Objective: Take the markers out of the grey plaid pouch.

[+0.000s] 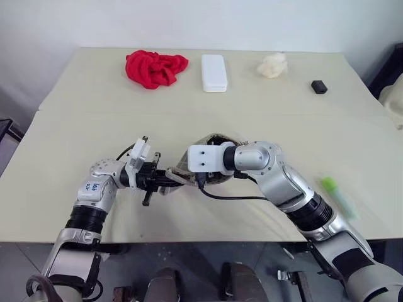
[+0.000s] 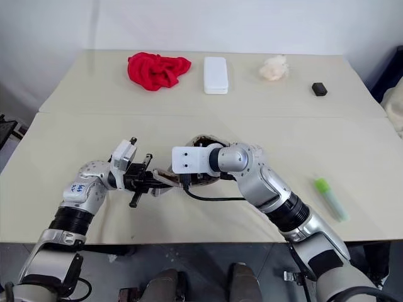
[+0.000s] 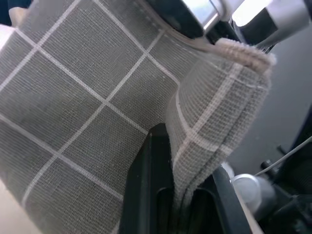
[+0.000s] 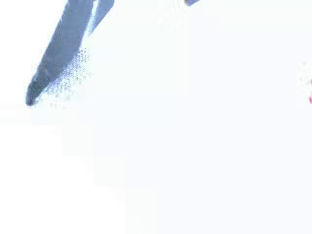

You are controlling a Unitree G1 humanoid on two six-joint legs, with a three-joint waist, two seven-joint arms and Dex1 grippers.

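Pinching a fold of the grey plaid pouch [image 3: 102, 97], the left gripper [image 1: 165, 178] is clamping it, likely steadying the mouth for the right gripper [image 1: 208, 178], finger spread untellable, reaching inside. Light green marker [image 1: 335, 194] is lying already out, near the table [image 1: 75, 113] edge.

Pale beige table [image 1: 75, 126] w/ a seam across its middle, set against a plain white wall [image 1: 189, 22]. Dark grey floor [image 1: 201, 258] under the near edge. Light is soft & even. Dark furniture at the far right edge, can't tell what.
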